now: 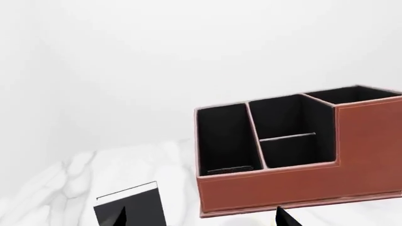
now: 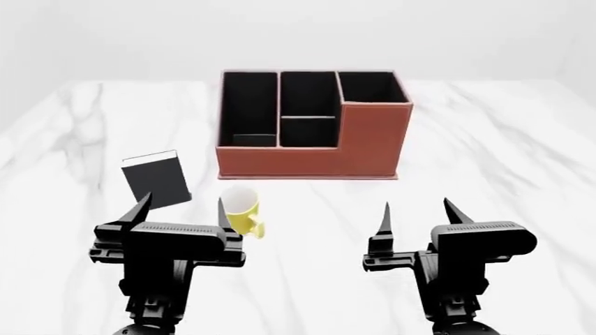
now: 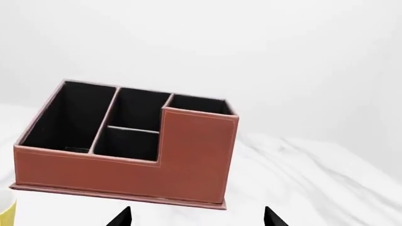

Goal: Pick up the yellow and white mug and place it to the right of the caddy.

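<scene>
The yellow and white mug (image 2: 244,211) stands on the marble table in front of the caddy's left end, with its handle towards me. Only a yellow sliver of the mug (image 3: 5,214) shows in the right wrist view. The caddy (image 2: 312,150) is reddish-brown with black compartments and sits mid-table; its taller corner section is at the right. It also fills much of the wrist views, as the caddy (image 1: 295,188) and the caddy (image 3: 188,155). My left gripper (image 2: 183,209) is open and empty, the mug just beside its right finger. My right gripper (image 2: 418,211) is open and empty, to the mug's right.
A small black upright box (image 2: 156,179) stands left of the mug, just beyond my left gripper; the box (image 1: 133,203) also shows in the left wrist view. White marble table (image 2: 493,160) spreads to the right of the caddy. A pale wall rises behind the table.
</scene>
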